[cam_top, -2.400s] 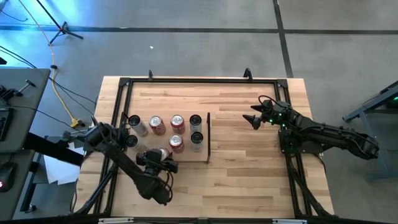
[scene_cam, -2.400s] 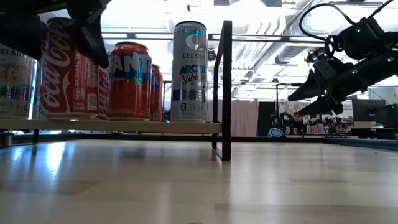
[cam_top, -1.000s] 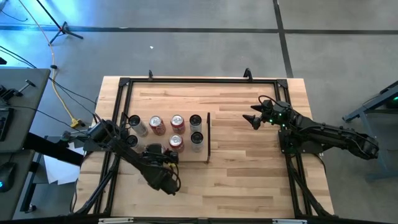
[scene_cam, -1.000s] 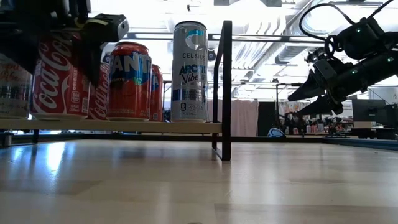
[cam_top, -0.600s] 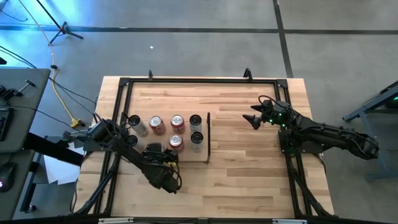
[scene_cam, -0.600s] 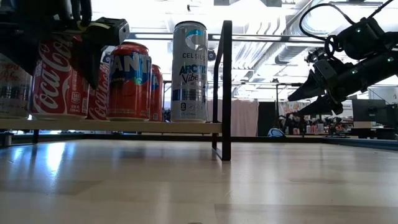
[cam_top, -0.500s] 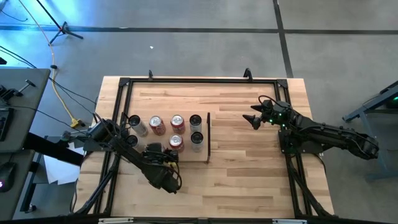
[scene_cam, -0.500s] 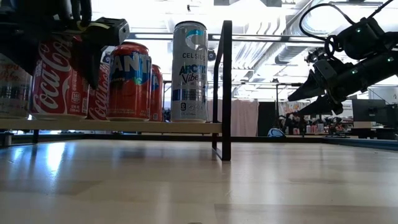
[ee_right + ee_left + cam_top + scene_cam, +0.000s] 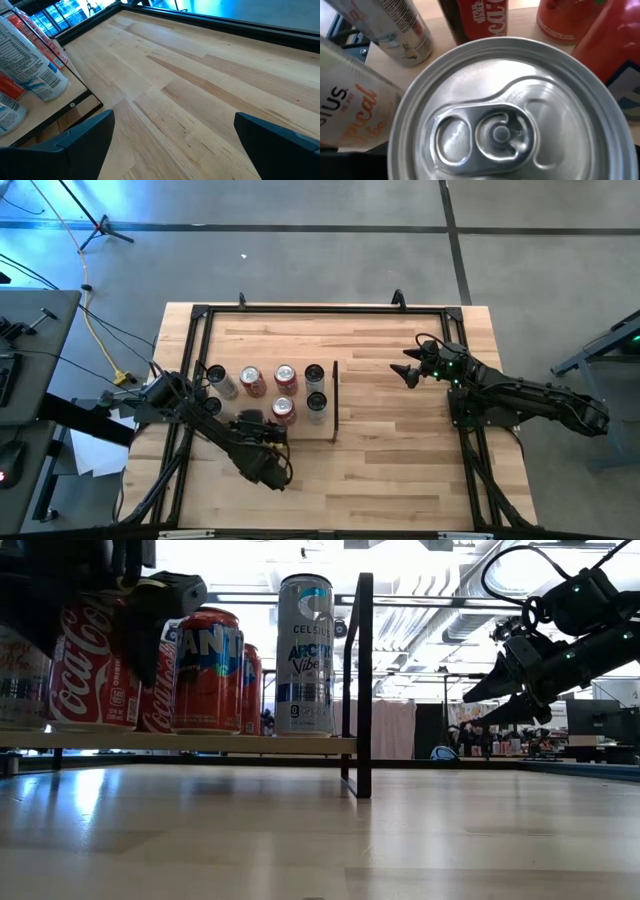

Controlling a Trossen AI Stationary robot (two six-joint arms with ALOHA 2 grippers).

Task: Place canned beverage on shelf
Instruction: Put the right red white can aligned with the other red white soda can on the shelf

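Left claw (image 9: 248, 423) sat low at the left-centre of the high view, part open just above a red cola can (image 9: 88, 660) standing on the shelf (image 9: 297, 430) among the other cans (image 9: 285, 376). Far right, over bare table (image 9: 390, 410), the right claw (image 9: 408, 369) hung with its fingers spread apart, holding nothing.

Glossy printed metal cans (image 9: 207, 670) stand on a smooth, matt pale-wood shelf (image 9: 200, 743).

cans (image 9: 283, 390) crowding shelf (image 9: 325, 428), bare tabletop (image 9: 390, 420) beyond dark upright strip (image 9: 335, 398)
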